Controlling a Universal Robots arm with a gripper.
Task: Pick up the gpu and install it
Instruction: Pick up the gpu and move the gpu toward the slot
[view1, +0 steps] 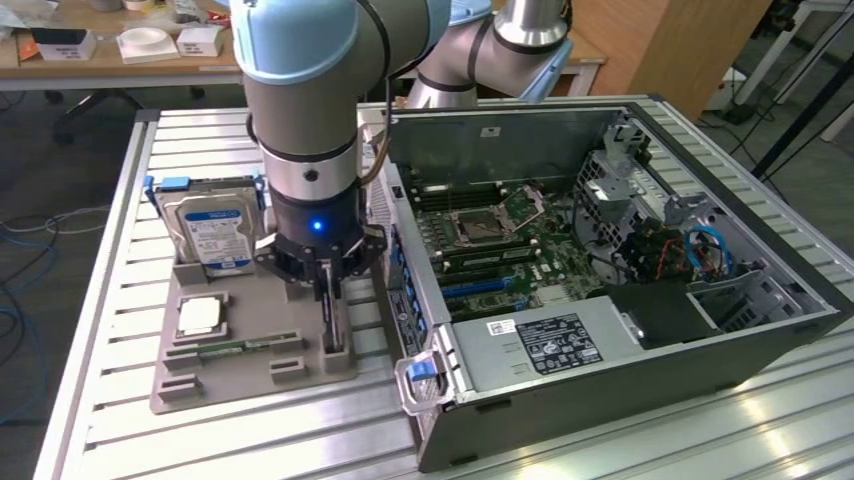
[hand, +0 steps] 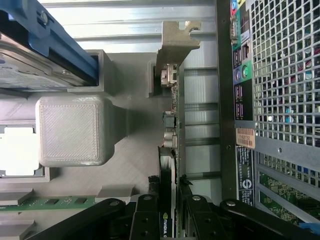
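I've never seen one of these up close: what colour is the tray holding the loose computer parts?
Plain grey tray; clearest in the exterior view.

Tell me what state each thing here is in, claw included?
claw, closed on the gpu's upper edge.
gpu, standing on edge in a slot of the gray holder, gripped.
hard drive, upright in the gray holder.
processor chip, lying flat in the gray holder.
memory stick, standing on edge in the gray holder.
computer case, on its side, open.
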